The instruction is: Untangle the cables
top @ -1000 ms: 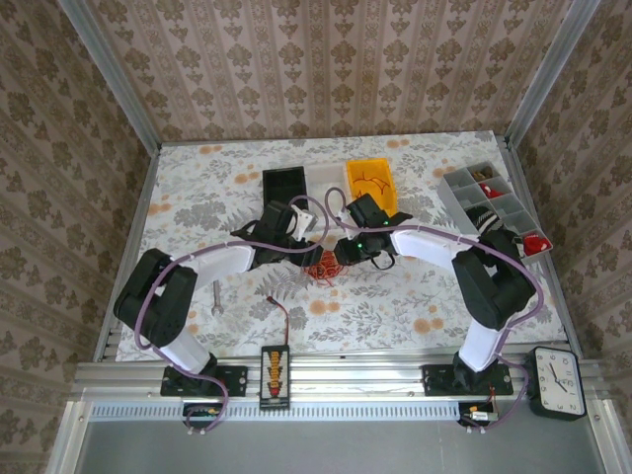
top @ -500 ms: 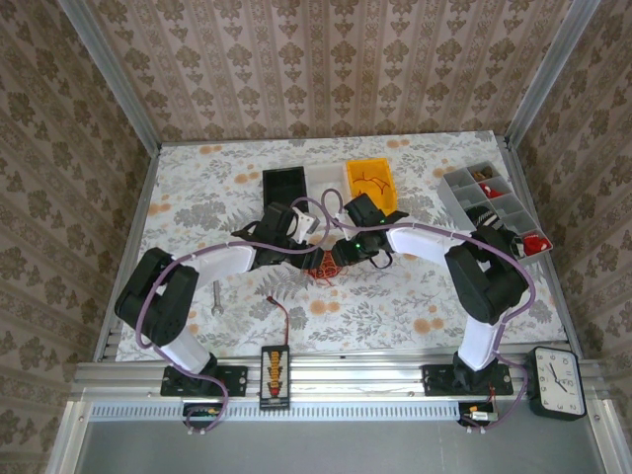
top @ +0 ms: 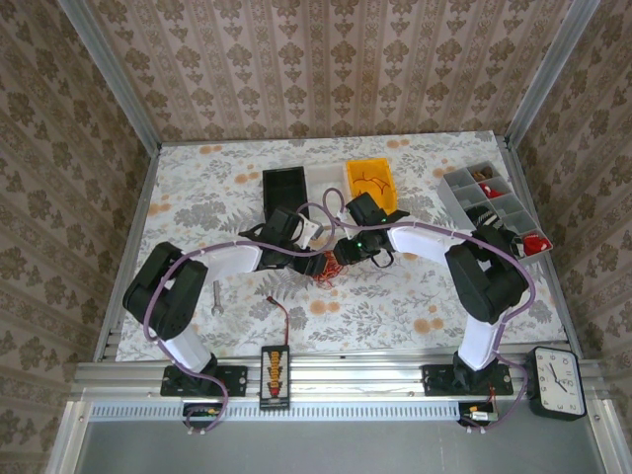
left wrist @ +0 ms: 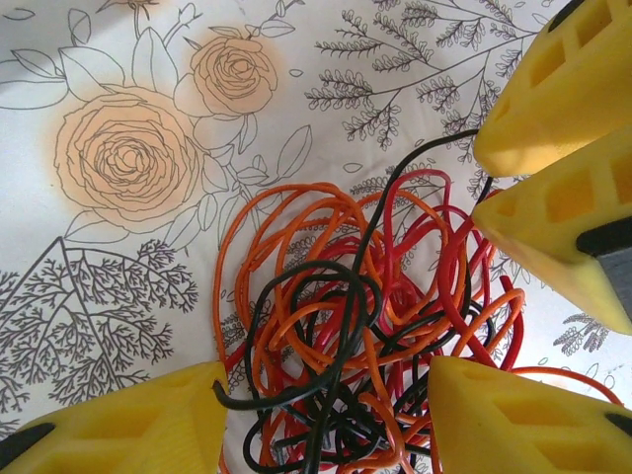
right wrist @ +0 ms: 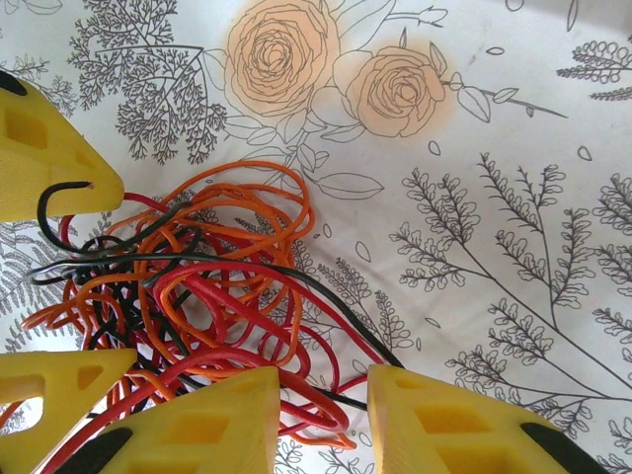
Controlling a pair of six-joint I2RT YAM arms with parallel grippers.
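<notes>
The cables (left wrist: 346,326) lie in one curly heap of red, orange and black loops, near the middle of the worktop (top: 197,197). The left fingers (left wrist: 118,425) are spread wide, one on each side of the heap, and pinch nothing. The right fingers (right wrist: 444,420) are a little apart. A black wire (right wrist: 341,316) runs into the gap between them, but I think it is loose there, not squeezed.

To do this step well, I think each side should pick just one wire, not a bunch. The black wire is a good pick, since it sticks out of the heap. Squeeze it near its free end and hold the heap with the other fingers. Then pull slowly and low, and stop if the loops bunch into a knot.

No words or brand names can be read on the wires. The clock (top: 558,380) by the near right corner has numbers, too small to read.
</notes>
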